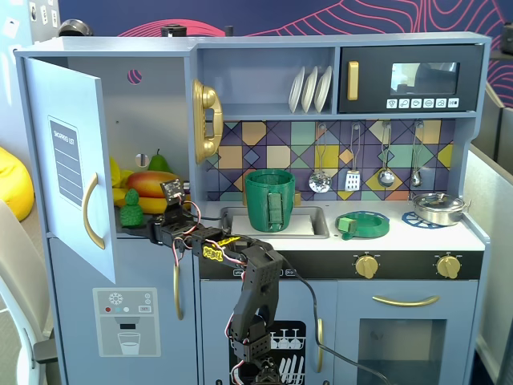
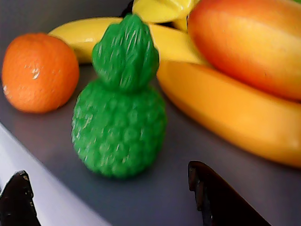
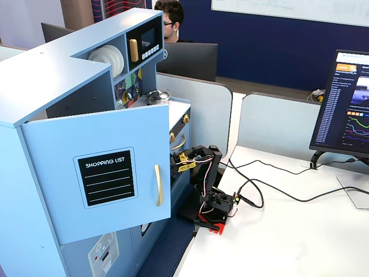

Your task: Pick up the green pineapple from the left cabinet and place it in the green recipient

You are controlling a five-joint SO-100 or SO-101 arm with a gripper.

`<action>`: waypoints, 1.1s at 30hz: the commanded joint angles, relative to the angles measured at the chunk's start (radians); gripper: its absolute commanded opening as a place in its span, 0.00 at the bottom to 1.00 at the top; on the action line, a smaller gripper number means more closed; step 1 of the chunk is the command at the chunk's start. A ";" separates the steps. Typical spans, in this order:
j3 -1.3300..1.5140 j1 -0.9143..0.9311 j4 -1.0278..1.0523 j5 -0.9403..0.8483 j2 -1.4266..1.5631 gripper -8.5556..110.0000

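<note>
The small, bumpy dark-green toy pineapple [image 2: 120, 106] stands upright and ungrasped on the shelf of the tall grey-blue left cabinet [image 1: 68, 168], its door swung wide, beside a plastic orange [image 2: 40, 71] and yellow bananas [image 2: 235, 117]. The arm's black tool [image 2: 110, 200] reaches into the compartment, fingers apart, just short of the fruit in the wrist view. The grasp, lift and carry to the tall dark-green cylindrical pot [image 1: 269, 200] all appear to lie ahead.

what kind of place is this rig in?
Likely an office or lab. A toy kitchen stands against a white desk that carries the arm; a monitor shows graphs, and a person sits behind a partition.
</note>
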 commanded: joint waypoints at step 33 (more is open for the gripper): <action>-0.443 0.000 -0.023 0.011 -0.318 0.40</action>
